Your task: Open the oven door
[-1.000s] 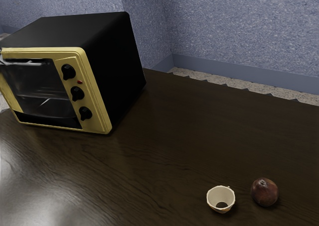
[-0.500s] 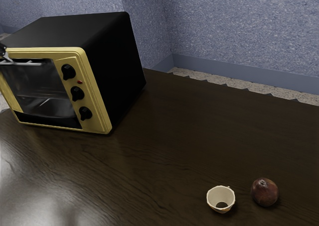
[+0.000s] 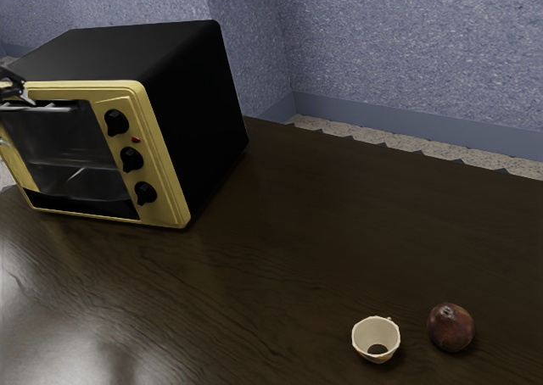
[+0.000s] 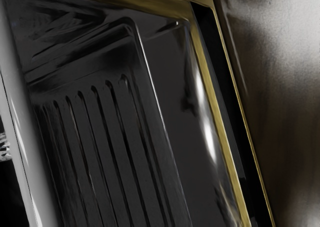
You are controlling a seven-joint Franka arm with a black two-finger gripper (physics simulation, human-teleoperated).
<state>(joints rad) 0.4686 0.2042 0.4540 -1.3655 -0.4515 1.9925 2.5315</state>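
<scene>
At the exterior view's left edge, part of my gripper (image 3: 15, 90) shows by the upper edge of the oven door, close to the handle (image 3: 56, 108); how its fingers stand cannot be made out. The black oven (image 3: 182, 97) has a yellow front. Its glass door (image 3: 72, 152) looks upright in the front frame, though its left part is cut off. In the wrist view the handle (image 4: 27, 137) is a thick grey bar running along the door glass (image 4: 165, 72), with ribbed shapes seen through the glass. Contact between gripper and handle cannot be confirmed.
Three black knobs (image 3: 131, 159) line the oven front beside the door. On the dark table (image 3: 288, 232), well away from the oven, a small pale cup (image 3: 364, 335) stands beside a dark reddish round fruit (image 3: 450, 327). A blue wall (image 3: 407, 54) rises behind.
My gripper has come in from the exterior view's left edge, shifting slightly rightward by the top of the door. Oven, cup and fruit look unmoved.
</scene>
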